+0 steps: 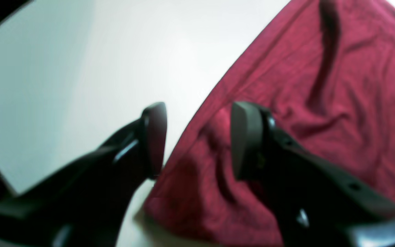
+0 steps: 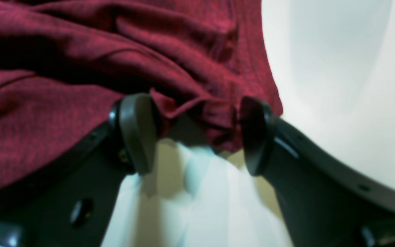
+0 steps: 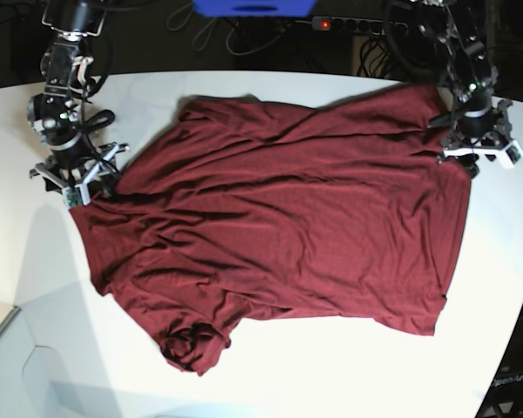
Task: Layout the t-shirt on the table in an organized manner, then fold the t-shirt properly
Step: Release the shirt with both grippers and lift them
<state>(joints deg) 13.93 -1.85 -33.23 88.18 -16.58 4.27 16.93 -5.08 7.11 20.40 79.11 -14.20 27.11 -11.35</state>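
The t-shirt (image 3: 288,218) is lying spread out across the middle of the white table (image 3: 270,383), a dark maroon-red cloth with a faint sheen. It is lying mostly flat but not smooth: long soft wrinkles are running across the body, and one corner nearest the camera in the base view is curling up into a small bunched knot. The straight hem is lying along the side by my left arm, while the opposite side is sagging into loose folds.

My left gripper (image 1: 197,140) is hovering at the shirt's edge, its fingers (image 1: 245,137) standing apart with a clear gap; one finger is sitting over bare table, the other over the cloth, and nothing is pinched between them. The hem seam is running diagonally past them.

My right gripper (image 2: 197,133) is also standing wide, fingers (image 2: 137,130) spread on either side of a puckered flap of the shirt's edge (the fabric is dipping into the gap, yet neither finger is pressing on it, as far as I can tell).
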